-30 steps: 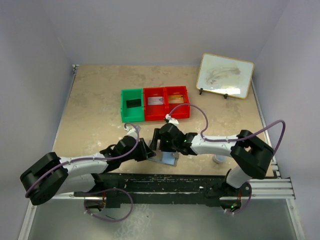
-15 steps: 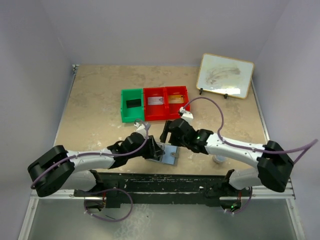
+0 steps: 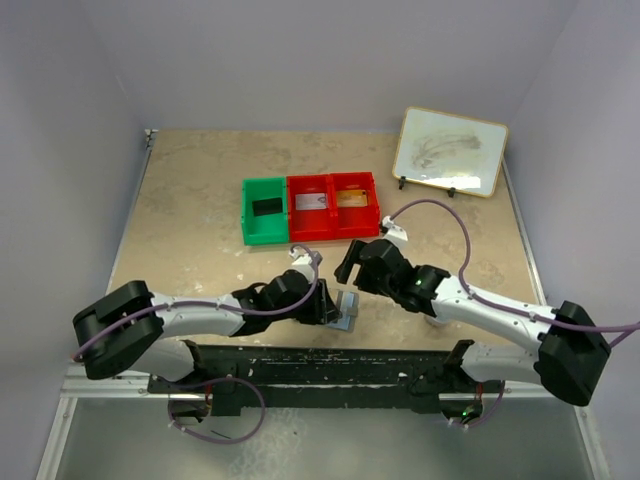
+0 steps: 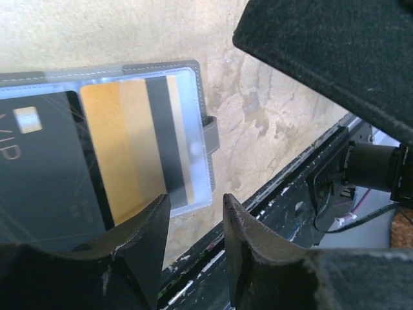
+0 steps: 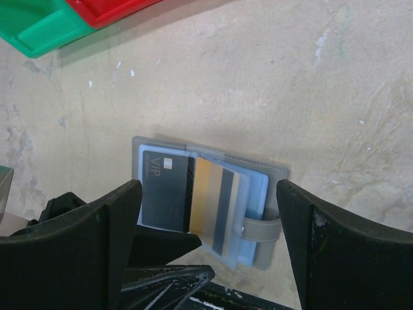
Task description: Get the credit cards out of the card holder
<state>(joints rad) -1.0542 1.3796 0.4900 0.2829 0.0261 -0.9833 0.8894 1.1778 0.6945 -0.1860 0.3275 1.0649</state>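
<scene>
The card holder (image 3: 346, 311) is a grey wallet-type case with clear sleeves, lying open on the table near the front rail. In the right wrist view the card holder (image 5: 274, 175) shows a black VIP card (image 5: 164, 190) and a gold card with a dark stripe (image 5: 210, 203) in its sleeves. Both also show in the left wrist view: the gold card (image 4: 122, 142) and the black card (image 4: 45, 174). My left gripper (image 4: 197, 210) sits at the holder's near edge, its jaws a narrow gap apart with nothing between them. My right gripper (image 5: 207, 194) hovers wide open above the holder.
A green bin (image 3: 264, 210) and two red bins (image 3: 310, 206) (image 3: 353, 203) stand behind, each with a card inside. A framed whiteboard (image 3: 450, 150) leans at the back right. A small round puck (image 3: 437, 320) is half hidden by the right arm. The black front rail (image 4: 271, 194) runs close beside the holder.
Both grippers have moved right. The right gripper has drawn back and up from the holder. The left gripper moved along the holder, which has stayed about where it was.
</scene>
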